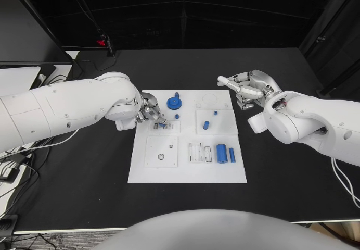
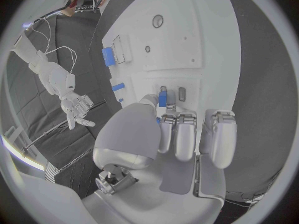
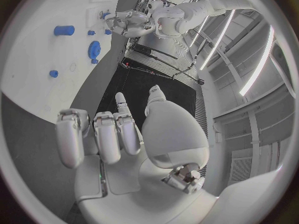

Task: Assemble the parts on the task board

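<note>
Your left hand [image 1: 152,116] pinched one small blue peg [image 2: 162,98] over the task board [image 1: 188,174]'s left-centre block, peg's long axis along the fingers. Right hand [image 1: 246,88] was off the board over the bench [image 1: 75,198], fingers apart, holding nothing. Near edge: one blue cylinder [image 1: 221,153] and one blue bar [image 1: 232,154], both lengthwise toward you. One blue gear [image 1: 175,102] lay at the far end.

White task board [image 1: 188,172] lies mid-table. Left hand [image 1: 152,116] pinches a small blue part [image 1: 164,125] at its ten o'clock corner; right hand [image 1: 246,88] hovers empty, two o'clock.
</note>
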Robot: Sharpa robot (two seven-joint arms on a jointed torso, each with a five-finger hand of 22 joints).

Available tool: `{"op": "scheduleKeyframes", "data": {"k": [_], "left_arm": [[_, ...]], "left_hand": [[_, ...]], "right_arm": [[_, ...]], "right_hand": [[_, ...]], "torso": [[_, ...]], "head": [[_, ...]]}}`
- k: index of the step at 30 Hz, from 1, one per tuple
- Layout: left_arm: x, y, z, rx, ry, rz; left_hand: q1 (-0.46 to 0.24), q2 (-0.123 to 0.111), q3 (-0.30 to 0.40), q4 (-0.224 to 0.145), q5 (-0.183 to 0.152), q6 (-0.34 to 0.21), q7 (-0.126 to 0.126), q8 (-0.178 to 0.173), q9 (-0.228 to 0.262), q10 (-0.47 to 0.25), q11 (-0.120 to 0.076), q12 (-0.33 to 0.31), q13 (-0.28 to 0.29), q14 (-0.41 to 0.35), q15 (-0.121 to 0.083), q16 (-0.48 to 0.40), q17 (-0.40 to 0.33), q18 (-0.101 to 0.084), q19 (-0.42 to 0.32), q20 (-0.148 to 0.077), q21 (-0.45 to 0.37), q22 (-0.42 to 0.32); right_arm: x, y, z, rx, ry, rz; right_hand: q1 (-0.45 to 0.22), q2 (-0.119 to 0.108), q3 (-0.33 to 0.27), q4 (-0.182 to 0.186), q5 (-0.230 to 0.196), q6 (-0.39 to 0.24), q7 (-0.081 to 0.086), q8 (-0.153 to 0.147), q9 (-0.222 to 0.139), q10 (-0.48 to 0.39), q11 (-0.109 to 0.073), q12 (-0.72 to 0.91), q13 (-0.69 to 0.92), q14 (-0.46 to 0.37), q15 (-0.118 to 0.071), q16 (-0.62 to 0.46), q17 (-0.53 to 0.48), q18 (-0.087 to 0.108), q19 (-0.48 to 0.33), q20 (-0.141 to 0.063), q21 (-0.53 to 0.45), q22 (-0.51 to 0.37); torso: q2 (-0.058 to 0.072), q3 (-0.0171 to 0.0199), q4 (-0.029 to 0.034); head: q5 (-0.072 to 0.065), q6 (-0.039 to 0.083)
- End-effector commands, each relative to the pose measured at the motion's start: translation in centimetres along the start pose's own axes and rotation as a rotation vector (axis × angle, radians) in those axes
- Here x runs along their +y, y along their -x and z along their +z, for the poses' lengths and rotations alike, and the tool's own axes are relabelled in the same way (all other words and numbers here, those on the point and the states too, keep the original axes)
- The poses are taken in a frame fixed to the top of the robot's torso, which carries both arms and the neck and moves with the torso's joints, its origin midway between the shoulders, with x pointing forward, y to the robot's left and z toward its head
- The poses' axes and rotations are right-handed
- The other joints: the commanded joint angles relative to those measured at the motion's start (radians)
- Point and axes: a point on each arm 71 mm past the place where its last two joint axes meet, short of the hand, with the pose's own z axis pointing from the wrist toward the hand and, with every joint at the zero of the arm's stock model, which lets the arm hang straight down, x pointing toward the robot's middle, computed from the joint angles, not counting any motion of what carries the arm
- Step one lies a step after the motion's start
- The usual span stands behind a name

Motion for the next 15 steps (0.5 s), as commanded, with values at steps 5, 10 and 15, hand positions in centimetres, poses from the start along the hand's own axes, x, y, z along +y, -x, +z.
{"op": "scheduleKeyframes", "data": {"k": [5, 10, 15], "left_arm": [[0.09, -0.01, 0.01, 0.014, 0.022, 0.015], [0.16, -0.06, 0.03, 0.016, 0.024, 0.014], [0.08, -0.13, 0.07, 0.016, 0.023, 0.015]], "left_hand": [[-0.009, -0.004, 0.003, 0.005, -0.007, 0.006, 0.000, -0.003, 0.006, 0.106, -0.003, -0.002, 0.260, 0.103, -0.006, 0.001, 0.263, -0.006, 0.103, -0.006, 0.003, 0.263], [-0.011, -0.006, 0.003, 0.006, -0.011, 0.006, 0.000, -0.005, 0.007, 0.106, -0.003, -0.002, 0.260, 0.103, -0.005, 0.001, 0.263, -0.006, 0.103, -0.006, 0.003, 0.263], [-0.013, -0.006, 0.003, 0.006, -0.013, 0.006, 0.000, -0.005, 0.008, 0.106, -0.003, -0.002, 0.260, 0.103, -0.005, 0.001, 0.263, -0.006, 0.103, -0.006, 0.003, 0.263]], "right_arm": [[0.33, -0.21, -0.07, 0.011, 0.024, 0.005], [0.34, -0.24, -0.06, 0.012, 0.025, 0.005], [0.37, -0.33, -0.05, 0.017, 0.025, 0.006]], "right_hand": [[-0.003, 0.006, -0.006, 0.000, 0.007, -0.008, 0.000, 0.007, -0.001, 0.108, -0.001, 0.003, 0.263, 0.108, 0.001, 0.002, 0.263, -0.001, 0.051, 0.000, -0.004, 0.235], [-0.003, 0.006, -0.006, 0.000, 0.007, -0.008, 0.000, 0.007, -0.001, 0.108, -0.001, 0.003, 0.263, 0.108, 0.001, 0.002, 0.263, -0.001, 0.051, 0.000, -0.004, 0.235], [-0.005, 0.007, -0.007, 0.000, 0.006, -0.009, -0.001, 0.007, -0.001, 0.108, -0.002, 0.003, 0.263, 0.108, 0.001, 0.002, 0.263, -0.001, 0.050, 0.000, -0.005, 0.235]], "torso": [[-0.001, 0.0002, 0.0001], [0.000, 0.0003, 0.0009], [0.000, 0.0001, 0.0002]], "head": [[-0.002, 0.000], [-0.001, 0.000], [0.001, 0.000]]}}
